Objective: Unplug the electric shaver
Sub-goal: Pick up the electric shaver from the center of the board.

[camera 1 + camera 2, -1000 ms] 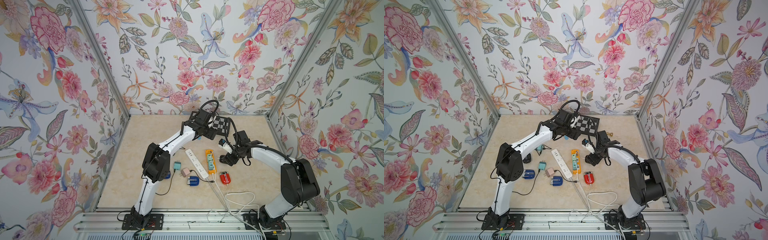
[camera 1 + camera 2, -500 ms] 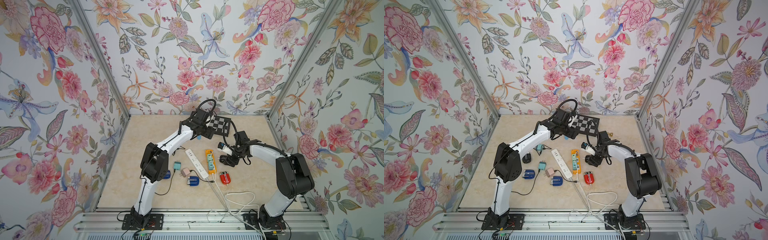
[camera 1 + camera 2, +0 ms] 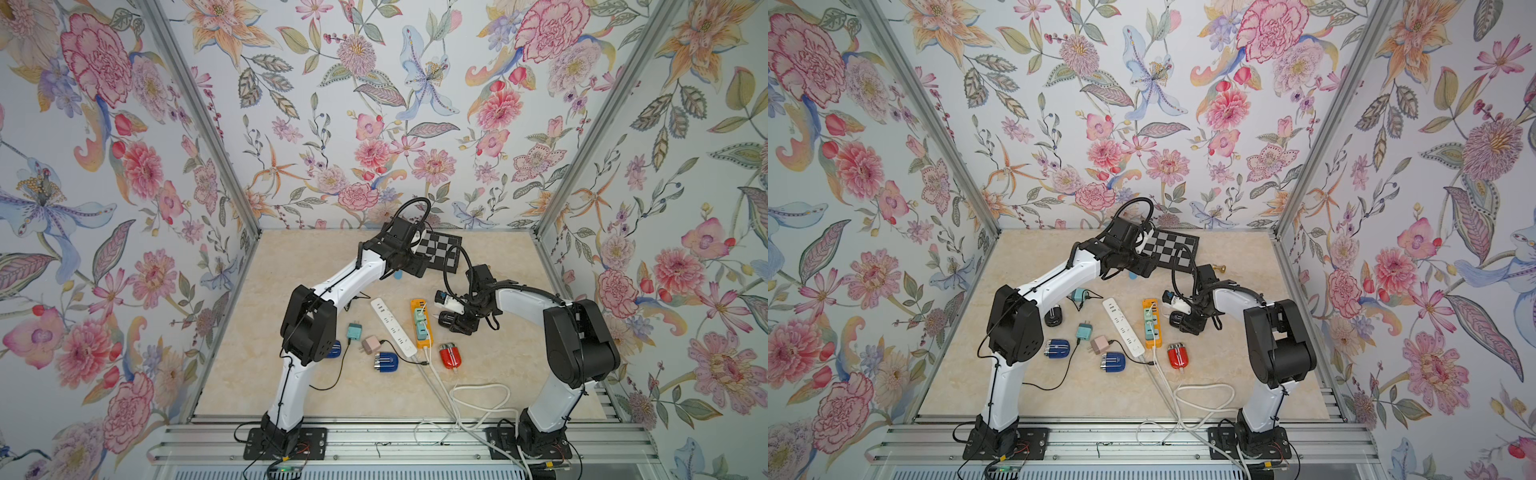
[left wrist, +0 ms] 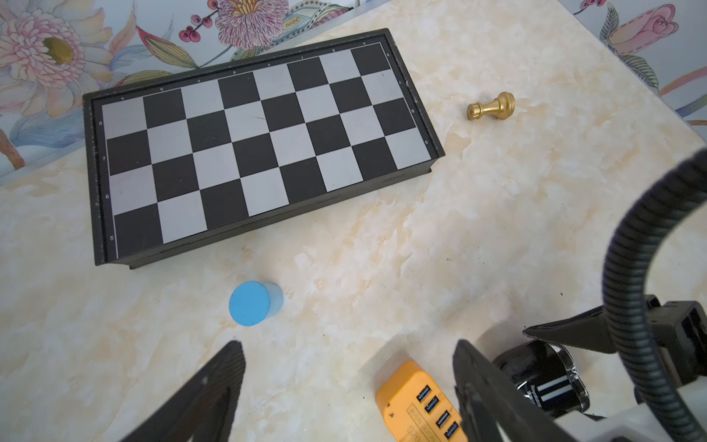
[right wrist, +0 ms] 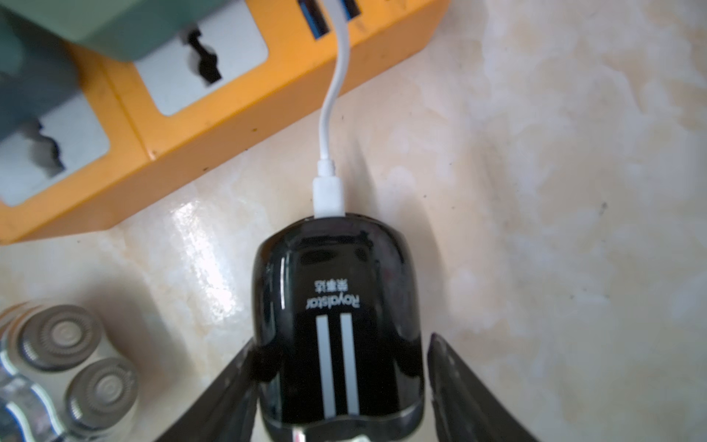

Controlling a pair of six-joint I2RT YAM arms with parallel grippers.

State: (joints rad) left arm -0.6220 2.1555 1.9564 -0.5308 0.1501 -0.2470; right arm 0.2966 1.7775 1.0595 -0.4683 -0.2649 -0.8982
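We see black shaver [image 5: 336, 306] on counter [image 5: 554, 191], lower centre of right wrist frame, white cable [image 5: 333, 95] plugged in, running to orange strip [image 5: 191, 126] upper left. Our right fingers [image 5: 229, 390] spread astride it, slim gap one side. Our left fingers [image 4: 214, 394] spread, empty. We fear glossy shell slipping, or unpinned strip dragging along when pulled.

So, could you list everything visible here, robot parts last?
chessboard: 1, black-silver, far side
pawn: 1, gold, beside chessboard
cylinder: 1, blue, before chessboard
orange power strip: 1, orange, centre
white power strip: 1, white, beside it
cabled shaver: 1, black, beside orange power strip
other shavers: 4, black, two blue, red, scattered mid-table
adapter: 5, four teal, one pink, two plugged, three loose
cords: several, white, near edge
left gripper: 1, black, jaws open, empty
right gripper: 1, black, jaws around cabled shaver
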